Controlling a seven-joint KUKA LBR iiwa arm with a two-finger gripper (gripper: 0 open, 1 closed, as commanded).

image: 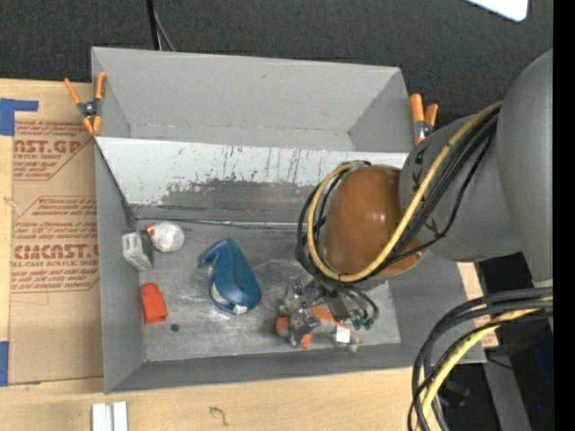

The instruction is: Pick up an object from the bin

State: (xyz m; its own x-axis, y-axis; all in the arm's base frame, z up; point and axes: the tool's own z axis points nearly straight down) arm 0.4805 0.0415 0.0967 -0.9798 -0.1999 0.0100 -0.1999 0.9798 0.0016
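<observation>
My gripper (305,317) reaches down near the bin's front edge, right of centre, just below the arm's brown dome. Small orange and white bits show at its tip, and I cannot tell whether they are a loose thing or part of the gripper. A blue rounded plastic object (232,275) lies on the bin floor just to the left of the gripper, apart from it.
An orange block (154,303) lies at the front left. A white and orange ball-like thing (166,237) and a small white-grey piece (137,250) sit by the left wall. The arm and its cables cover the bin's right side.
</observation>
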